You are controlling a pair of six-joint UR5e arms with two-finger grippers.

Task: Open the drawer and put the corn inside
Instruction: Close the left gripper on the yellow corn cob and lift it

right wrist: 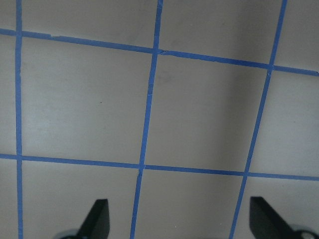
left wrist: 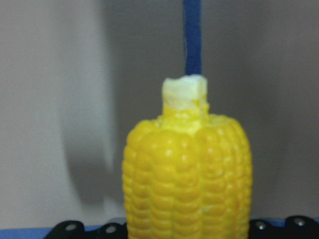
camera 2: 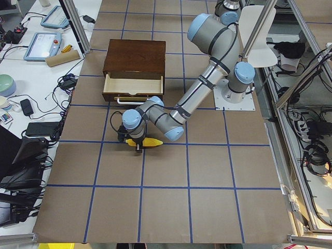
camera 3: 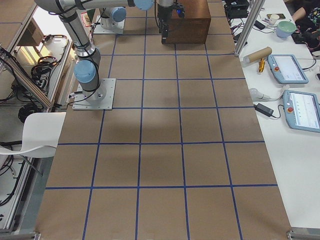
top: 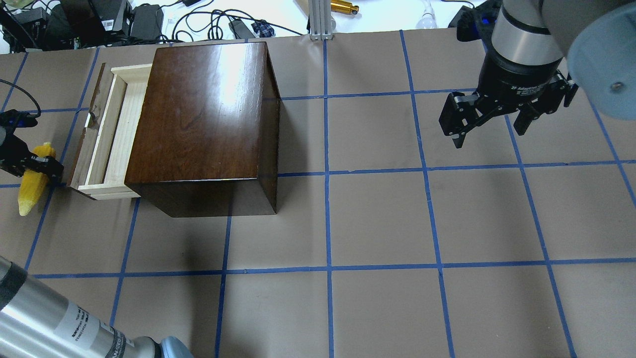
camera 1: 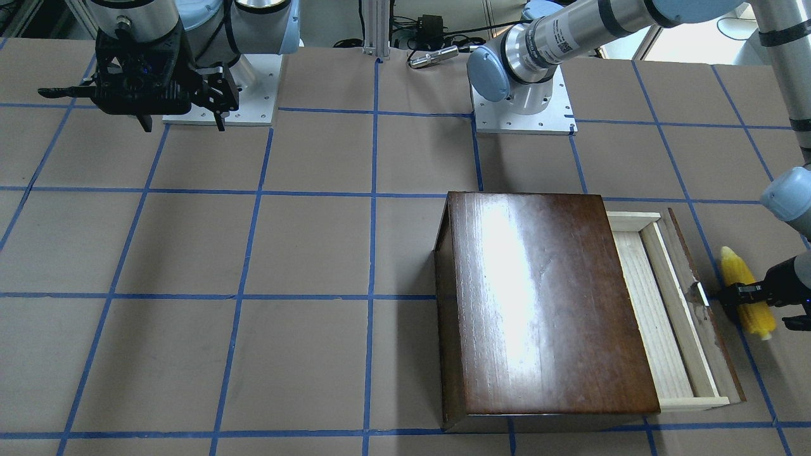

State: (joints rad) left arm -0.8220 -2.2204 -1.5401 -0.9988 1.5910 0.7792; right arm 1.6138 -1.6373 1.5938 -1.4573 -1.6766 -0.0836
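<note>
I count: table [camera 1: 190, 253] 1 | box [camera 1: 545, 304] 1 | drawer [camera 1: 652, 316] 1 | corn [camera 1: 735, 269] 1 | hands 2: left hand [top: 42, 166], right hand [top: 489, 135]

Table [top: 377, 219] covered in brown paper, blue tape [top: 328, 219] marking a square grid. Dark-brown glossy box [top: 203, 114] stands on it, on the robot's left half near the far edge. Its drawer [top: 117, 134] is pulled out toward the table's left end, pale wood inside. Corn [top: 31, 184] is just outside the drawer front, over a tape line; whether it touches the paper is unclear. Two white arm base plates [camera 1: 253, 88] [camera 1: 526, 120] sit on the table at the robot's edge.
</note>
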